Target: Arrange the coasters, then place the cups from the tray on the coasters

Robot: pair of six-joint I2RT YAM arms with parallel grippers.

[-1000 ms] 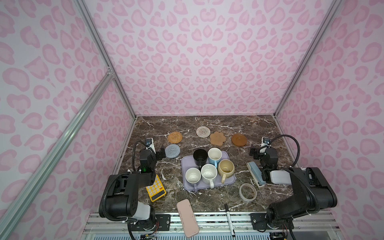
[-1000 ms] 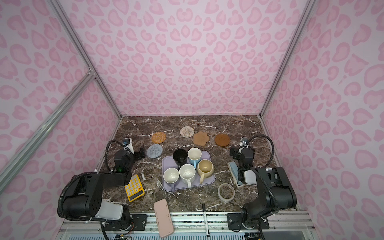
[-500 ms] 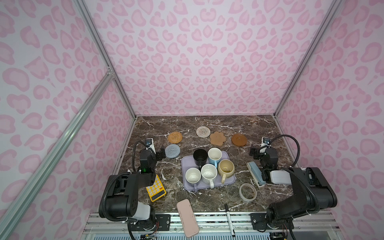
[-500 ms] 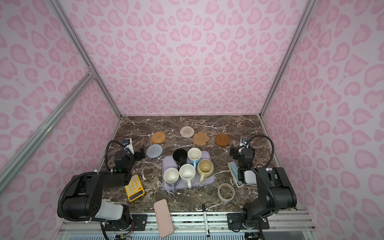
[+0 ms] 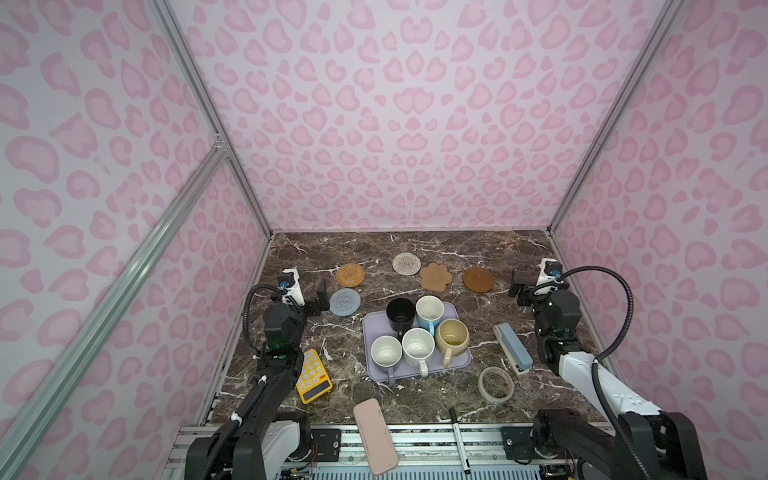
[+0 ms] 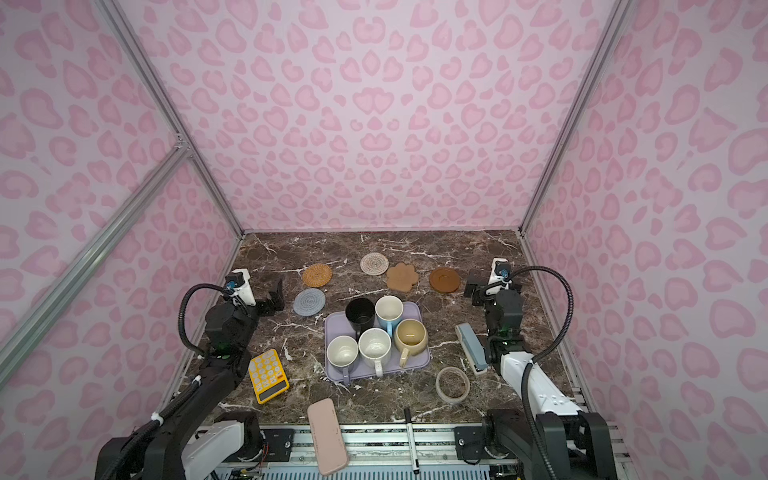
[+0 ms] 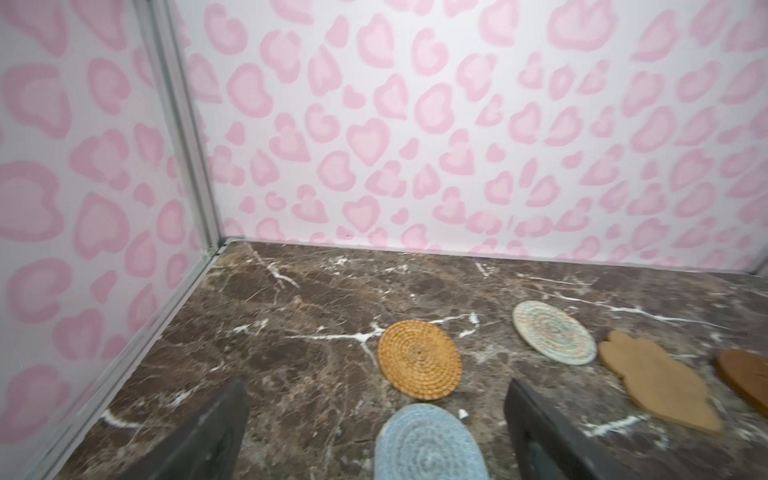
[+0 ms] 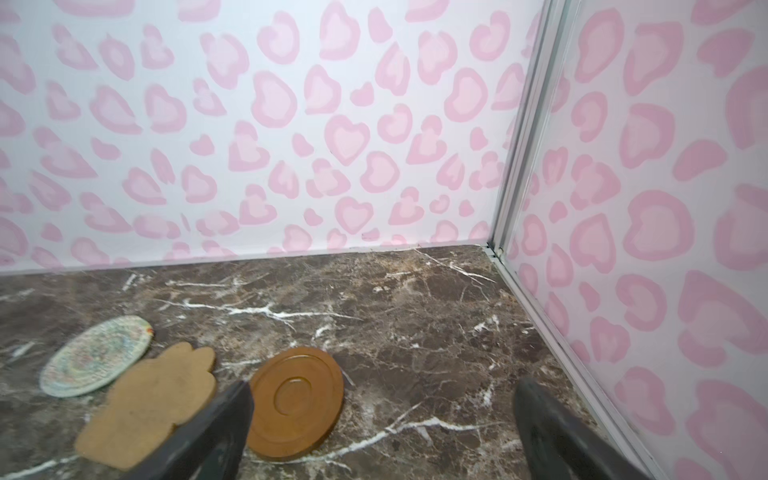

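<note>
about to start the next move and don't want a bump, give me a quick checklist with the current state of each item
1. left gripper open, holding nothing: ok
2. right gripper open, holding nothing: ok
3. all five cups upright on the tray: ok
4. all five coasters bare, no cup on any: ok
5. room for a mug each on cream coaster and paw coaster: not ok, their edges about meet
6. black cup empty inside: cannot tell

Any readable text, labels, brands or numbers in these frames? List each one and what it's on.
No text can be read in any view.
yellow calculator: the keys carry markings, but they are too small to read.
black pen: any print on it is too small to tell.
</note>
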